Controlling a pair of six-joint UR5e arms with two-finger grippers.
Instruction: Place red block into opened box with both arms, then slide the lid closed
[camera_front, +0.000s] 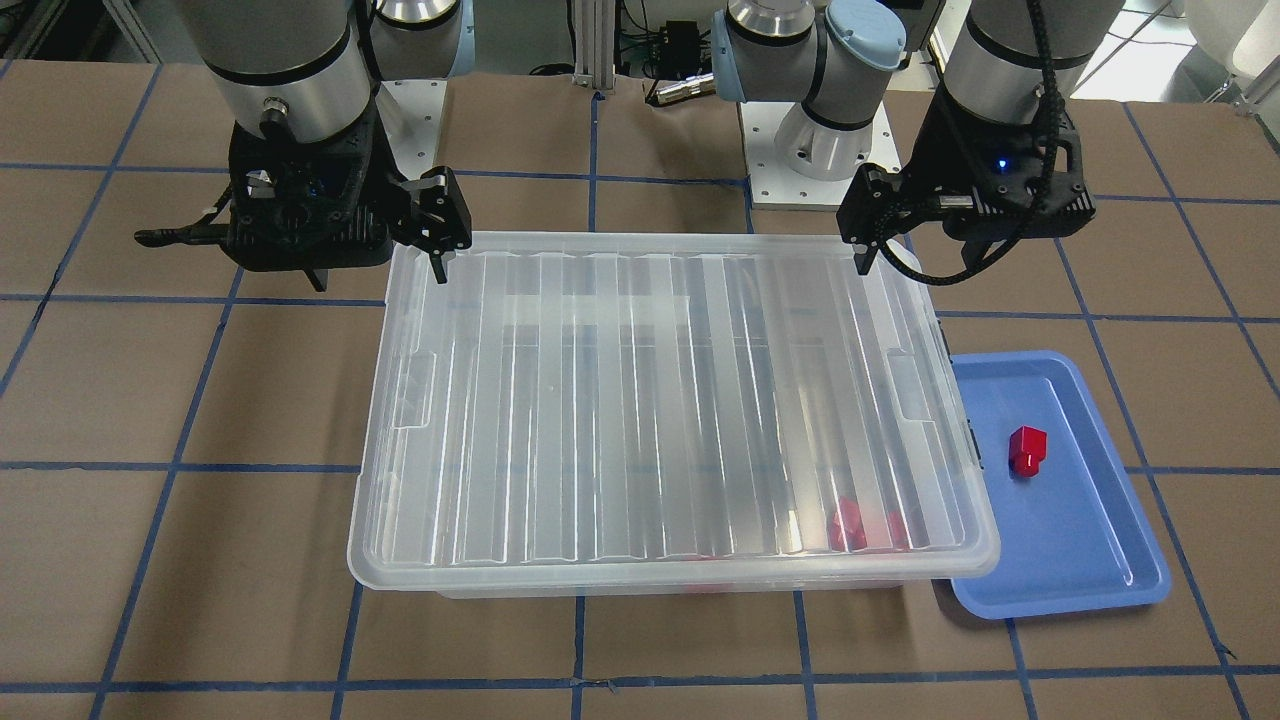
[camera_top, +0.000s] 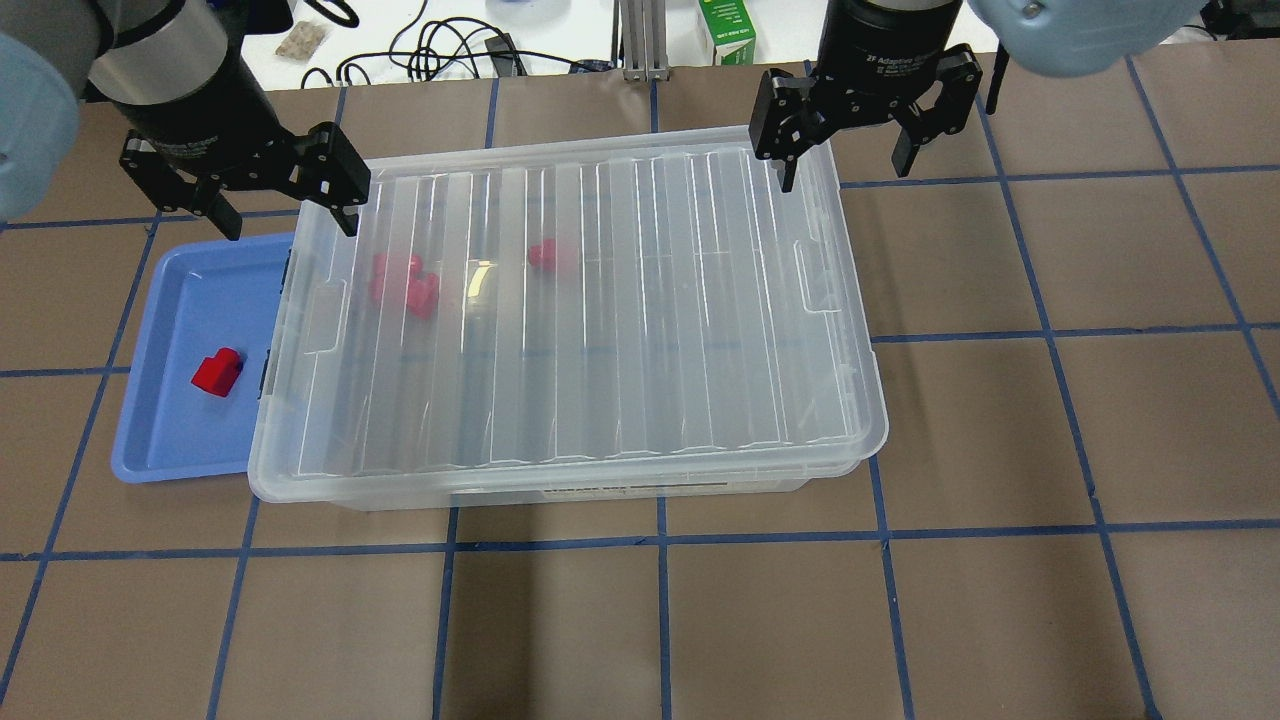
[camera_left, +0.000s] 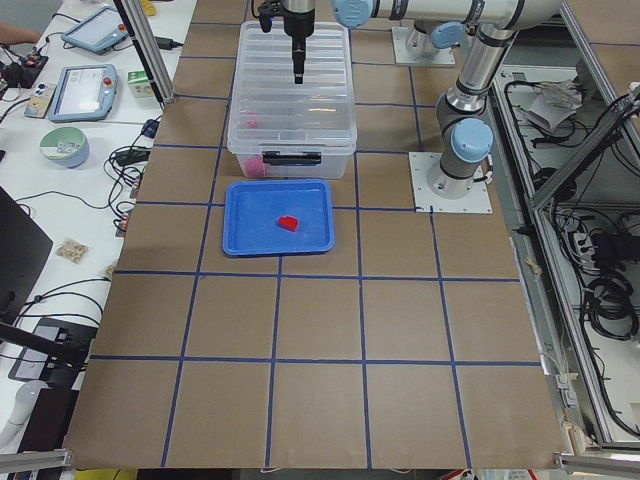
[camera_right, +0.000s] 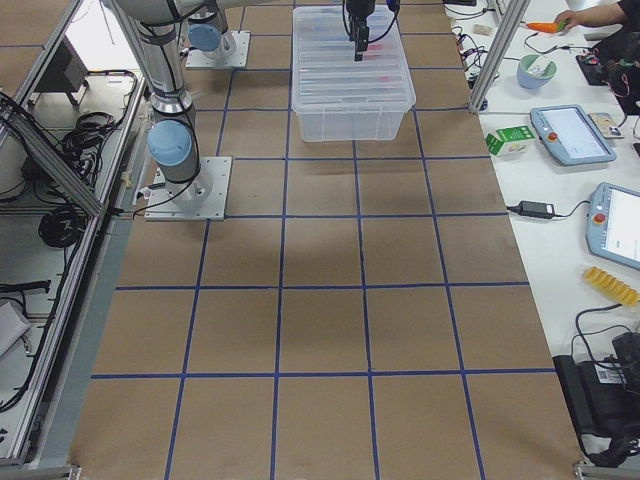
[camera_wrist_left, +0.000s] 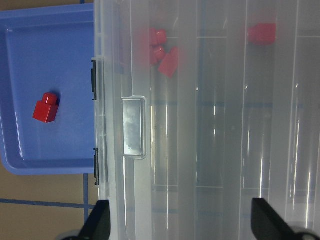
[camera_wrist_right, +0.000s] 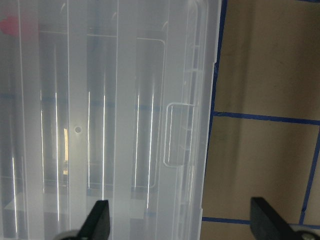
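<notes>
The lid (camera_top: 570, 310) lies over the box (camera_top: 620, 489) and covers nearly all of it. Blurred red blocks (camera_top: 402, 283) show through it in the upper left of the overhead view, one (camera_top: 546, 254) nearer the centre. Another red block (camera_top: 218, 372) sits in the tray (camera_top: 165, 440) at left. The left gripper (camera_top: 285, 212) hangs at the lid's upper-left corner, fingers apart. The right gripper (camera_top: 845, 168) hangs at the upper-right corner, also spread. Neither touches the lid.

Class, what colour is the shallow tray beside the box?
The tray is blue; clearest in overhead exterior view.
</notes>
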